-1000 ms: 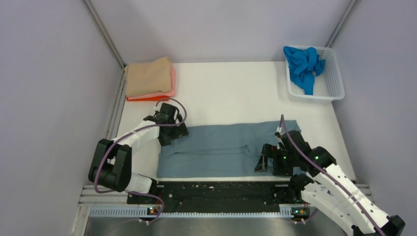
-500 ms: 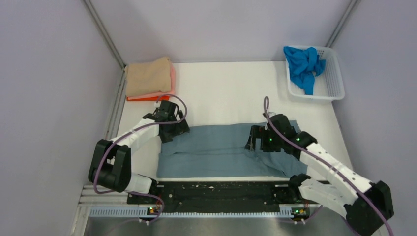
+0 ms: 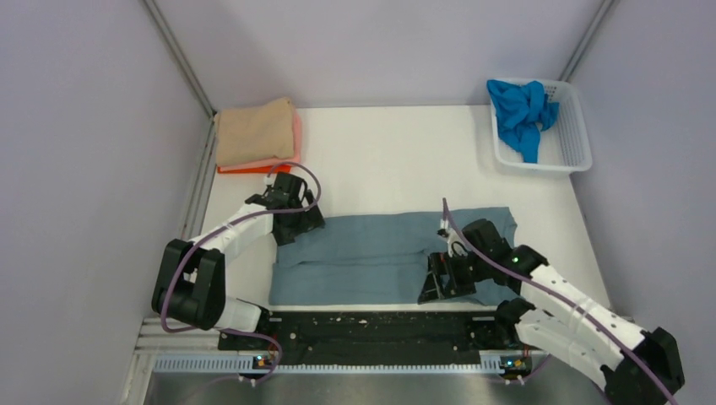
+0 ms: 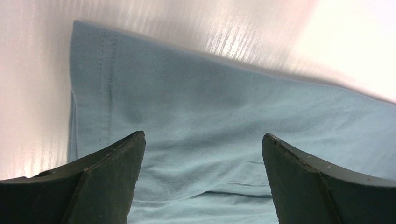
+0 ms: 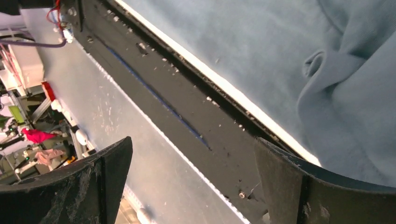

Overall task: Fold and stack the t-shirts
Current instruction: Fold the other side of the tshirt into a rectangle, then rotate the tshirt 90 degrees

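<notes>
A dusty grey-blue t-shirt point(image 3: 371, 253) lies folded into a long strip across the near part of the white table point(image 3: 397, 160). My left gripper point(image 3: 297, 226) is open and low over the shirt's left end; its wrist view shows the cloth point(image 4: 201, 121) between the spread fingers, with nothing held. My right gripper point(image 3: 441, 285) is open and empty over the shirt's near edge, right of centre; its wrist view shows the shirt point(image 5: 289, 56) and the table's front edge. A tan shirt point(image 3: 253, 131) lies folded on pink and orange ones at the back left. A bright blue shirt point(image 3: 519, 114) lies crumpled in the basket.
The white mesh basket point(image 3: 574, 135) stands at the back right corner. A black rail point(image 3: 371, 331) runs along the table's near edge between the arm bases. Grey walls close in the left, right and back sides.
My right gripper has swung from the shirt's right part up to its fold line and then back toward the near edge, now further left. The left arm has barely moved.
</notes>
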Motion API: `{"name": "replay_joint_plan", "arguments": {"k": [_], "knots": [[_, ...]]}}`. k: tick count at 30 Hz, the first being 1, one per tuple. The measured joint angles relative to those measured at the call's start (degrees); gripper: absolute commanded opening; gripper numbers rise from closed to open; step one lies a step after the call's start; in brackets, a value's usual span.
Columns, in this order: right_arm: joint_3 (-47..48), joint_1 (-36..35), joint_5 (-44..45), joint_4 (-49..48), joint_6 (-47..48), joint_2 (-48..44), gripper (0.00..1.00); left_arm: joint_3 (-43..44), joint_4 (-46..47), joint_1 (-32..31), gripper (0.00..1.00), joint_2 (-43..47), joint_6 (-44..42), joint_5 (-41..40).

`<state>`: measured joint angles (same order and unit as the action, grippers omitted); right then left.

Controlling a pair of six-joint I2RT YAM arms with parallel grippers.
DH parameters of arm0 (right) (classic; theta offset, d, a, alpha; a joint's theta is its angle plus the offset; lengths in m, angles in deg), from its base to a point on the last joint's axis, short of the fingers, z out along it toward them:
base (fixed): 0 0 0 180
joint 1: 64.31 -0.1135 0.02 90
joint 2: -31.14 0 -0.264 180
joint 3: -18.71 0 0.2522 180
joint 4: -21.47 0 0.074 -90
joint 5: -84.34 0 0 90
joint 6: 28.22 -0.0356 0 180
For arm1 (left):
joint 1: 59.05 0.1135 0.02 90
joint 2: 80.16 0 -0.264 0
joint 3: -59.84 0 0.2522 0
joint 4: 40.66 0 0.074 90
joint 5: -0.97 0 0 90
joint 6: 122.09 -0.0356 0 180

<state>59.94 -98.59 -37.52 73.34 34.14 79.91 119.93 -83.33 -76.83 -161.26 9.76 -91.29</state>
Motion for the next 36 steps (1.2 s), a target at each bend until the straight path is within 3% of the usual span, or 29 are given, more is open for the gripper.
{"name": "replay_joint_plan", "arguments": {"k": [5, 11, 15, 19, 23, 30, 36], "knots": [[1.29, -0.22, 1.42, 4.81, -0.33, -7.74, 0.99, 0.09, -0.28, 0.00, 0.99, -0.02, 0.00, -0.24], [5.64, 0.11, 19.93, 1.55, -4.22, -7.30, 0.99, 2.25, 0.46, 0.00, 0.99, -1.16, -0.09, 2.08], [5.90, 5.42, 27.28, -4.68, -7.15, 1.46, 0.99, 2.67, 2.12, 0.00, 0.99, -3.61, -0.22, 4.28], [3.32, 16.02, 25.53, -17.66, -11.39, 13.97, 0.99, 2.43, 2.58, 0.00, 0.99, -6.36, -0.22, 5.01], [5.40, 19.26, 24.81, -26.45, -14.47, 25.27, 0.99, -0.11, 5.18, 0.00, 0.99, -4.61, 0.94, 4.79], [28.44, 19.45, 22.47, -37.00, -15.89, 52.13, 0.99, -7.78, 8.79, -1.40, 0.99, 3.28, 6.32, 2.99], [71.52, 19.82, 14.38, -33.70, -12.22, 83.25, 0.99, -9.46, 7.63, -10.01, 0.99, 5.81, 12.33, 1.97]]}}
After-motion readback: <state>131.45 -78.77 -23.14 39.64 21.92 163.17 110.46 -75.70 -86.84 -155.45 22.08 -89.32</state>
